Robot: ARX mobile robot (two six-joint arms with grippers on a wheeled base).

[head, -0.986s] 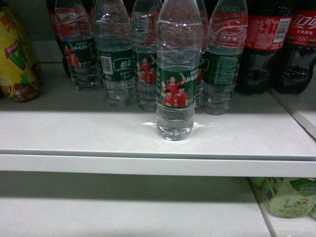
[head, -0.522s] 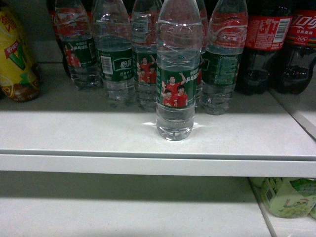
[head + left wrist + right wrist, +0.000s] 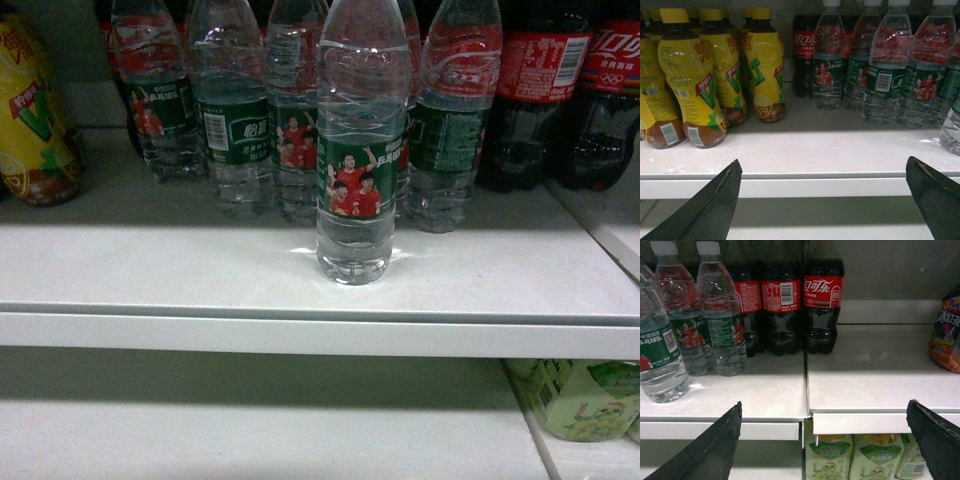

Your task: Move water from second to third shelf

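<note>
Head view: water bottle (image 3: pixel 355 170) stands before cola bottles (image 3: pixel 570 90); both end effectors (image 3: pixel 825 200) (image 3: pixel 825 440) spread.

We see dim, greenish, grainy light in all three views. Light falls from above and in front: the white shelf (image 3: pixel 150 280) is brightest at its front, while its back lies in shadow. A small glare spreads around the base of the front water bottle (image 3: pixel 355 190). The shelf below is shaded. Both wrist views show fingertips (image 3: pixel 715 200) dark and soft-edged.
</note>
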